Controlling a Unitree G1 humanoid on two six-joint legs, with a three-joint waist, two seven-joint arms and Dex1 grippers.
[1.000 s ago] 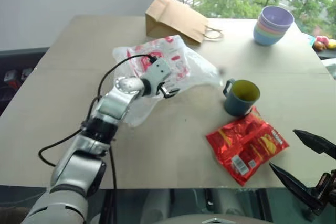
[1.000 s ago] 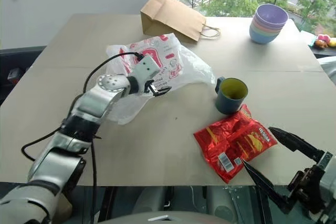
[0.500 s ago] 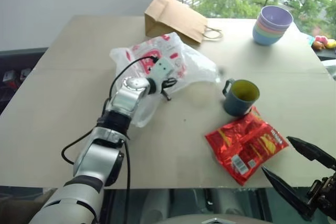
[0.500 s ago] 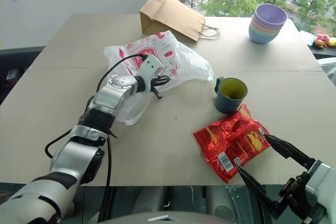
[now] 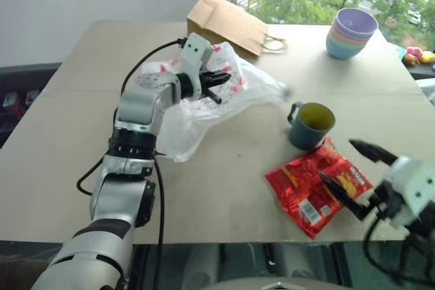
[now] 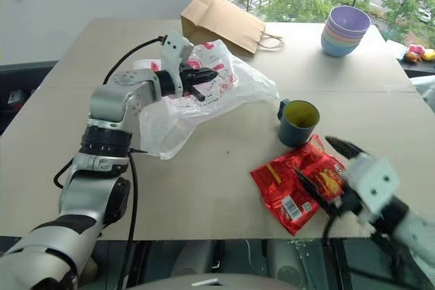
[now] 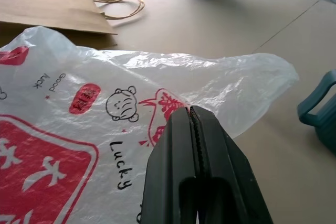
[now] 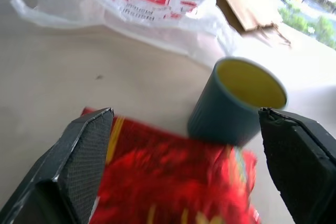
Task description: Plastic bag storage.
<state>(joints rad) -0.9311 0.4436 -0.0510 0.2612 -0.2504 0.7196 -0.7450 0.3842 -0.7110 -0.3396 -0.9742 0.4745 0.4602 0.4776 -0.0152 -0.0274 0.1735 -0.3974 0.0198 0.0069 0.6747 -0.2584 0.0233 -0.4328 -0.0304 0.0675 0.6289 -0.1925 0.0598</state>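
Since a second ago we have shut our left fingers [image 5: 212,85] and lifted them above the plastic bag; right fingers [image 5: 353,174] spread, nearer the mug [image 5: 310,125].

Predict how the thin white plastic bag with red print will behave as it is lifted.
The thin, crinkly white plastic bag with red print probably flops: it would sag from the left pincer. Likely very light. Its smooth film might slip from the shut fingers.

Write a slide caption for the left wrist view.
Shut left gripper above the crinkly translucent white plastic bag beside the brown paper bag.
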